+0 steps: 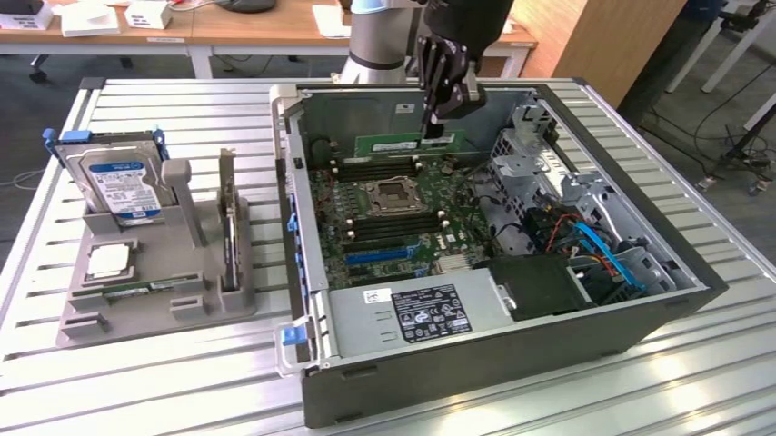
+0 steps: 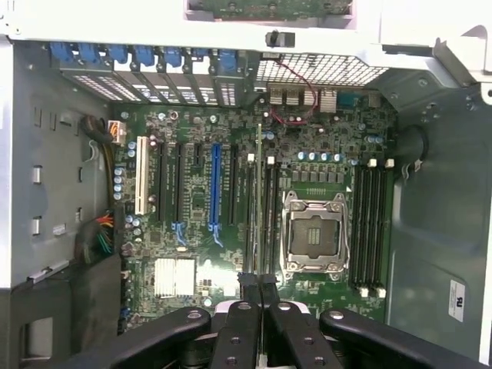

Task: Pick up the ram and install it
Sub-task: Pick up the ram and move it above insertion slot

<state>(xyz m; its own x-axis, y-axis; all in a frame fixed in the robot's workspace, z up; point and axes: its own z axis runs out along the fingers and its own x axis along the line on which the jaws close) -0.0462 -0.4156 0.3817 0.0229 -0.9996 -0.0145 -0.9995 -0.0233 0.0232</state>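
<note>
Item: ram (image 1: 388,143), one green stick, clenched between the closed jaws of the gripper (image 1: 433,132) and hanging inside the open computer case (image 1: 485,363), above the motherboard (image 1: 388,232) near the case's far wall. Orientation: stood on edge, broad face toward the exterior camera, long axis level and running from the exterior view's left to its right, gripped toward the right-hand end. In the wrist view it showed edge-on as a thin line reaching away from the fingers (image 2: 247,286), parallel to the black memory slots (image 2: 270,207) beside the processor socket (image 2: 311,234); whether it touched a slot could not be told. Case contents: grey power supply (image 1: 406,313) with a printed label, blue cables (image 1: 602,250), and a metal drive cage toward the exterior view's right. Adjacent: grey parts holder (image 1: 158,304) at the exterior view's left, well apart from the case, carrying a silver hard drive (image 1: 122,186) upright (blue label facing the camera). Surface: slatted bright metal table (image 1: 182,381), bearing both case and holder. Room: wooden desks (image 1: 243,32) behind, a dark grey floor (image 1: 24,109), and the arm's pale base column (image 1: 376,54) at the table's far edge.
</note>
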